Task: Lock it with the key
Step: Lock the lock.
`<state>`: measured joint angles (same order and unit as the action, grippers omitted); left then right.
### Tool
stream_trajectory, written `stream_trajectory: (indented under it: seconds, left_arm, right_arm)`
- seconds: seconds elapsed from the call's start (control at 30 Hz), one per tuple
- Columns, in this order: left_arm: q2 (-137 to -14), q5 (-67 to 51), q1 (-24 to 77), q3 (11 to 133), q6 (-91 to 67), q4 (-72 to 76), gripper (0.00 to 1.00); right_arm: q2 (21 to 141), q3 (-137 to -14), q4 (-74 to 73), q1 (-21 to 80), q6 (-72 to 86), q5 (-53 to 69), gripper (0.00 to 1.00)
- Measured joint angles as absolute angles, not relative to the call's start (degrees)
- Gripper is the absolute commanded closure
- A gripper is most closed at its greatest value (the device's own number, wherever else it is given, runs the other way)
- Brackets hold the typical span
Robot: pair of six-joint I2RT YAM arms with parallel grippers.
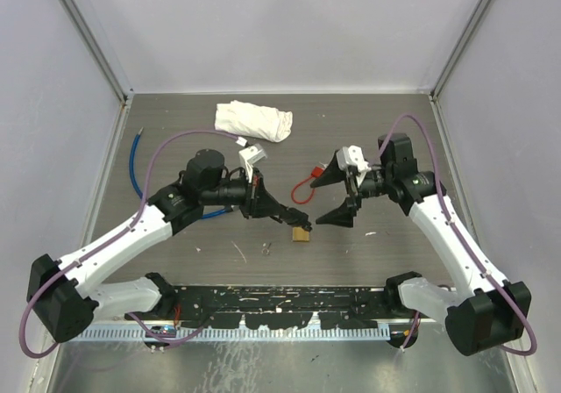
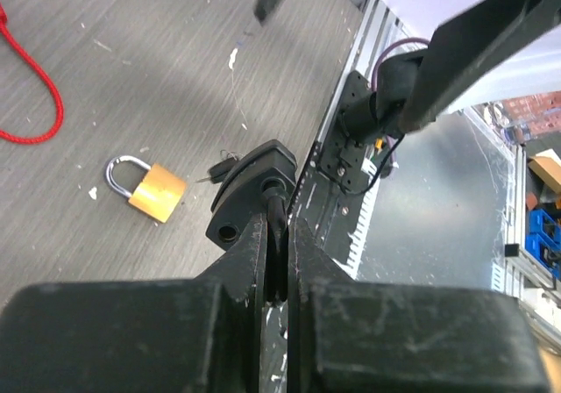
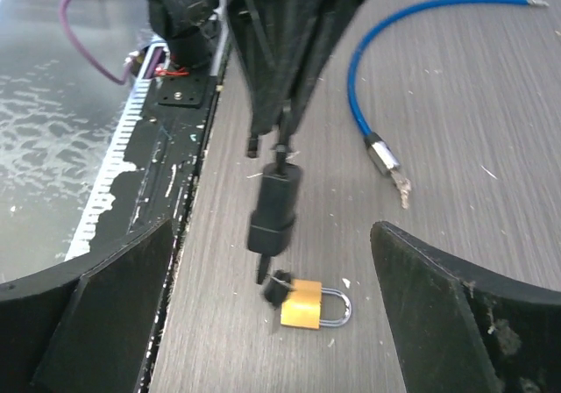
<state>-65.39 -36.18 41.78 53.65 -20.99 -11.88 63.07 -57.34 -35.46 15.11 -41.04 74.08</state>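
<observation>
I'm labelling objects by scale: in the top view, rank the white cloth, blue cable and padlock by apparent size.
Largest: white cloth.
Next: blue cable, long but thin, partly hidden behind the arm.
Smallest: padlock.

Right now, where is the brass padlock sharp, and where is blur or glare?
Top external view: even light, small brass padlock clear. Left wrist view: padlock sharp; the black left claw, shut on a black lock, blurs near the lens. Right wrist view: padlock slightly soft, glare on the shiny steel sheet.
</observation>
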Motion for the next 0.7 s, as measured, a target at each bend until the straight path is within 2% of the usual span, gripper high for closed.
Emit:
stream_trajectory:
  seconds: [0.27,0.7]
  left_arm:
    - [-62.5,-34.0,41.8,47.9,-26.8,3.1,1.0]
    - [-60.1,-30.2,41.8,48.8,-29.5,14.4,1.0]
  right_arm:
    - [62.5,-51.7,-31.1,16.2,-43.0,78.3,0.0]
    - [63.0,-51.6,0.6,20.3,-12.0,75.8,0.0]
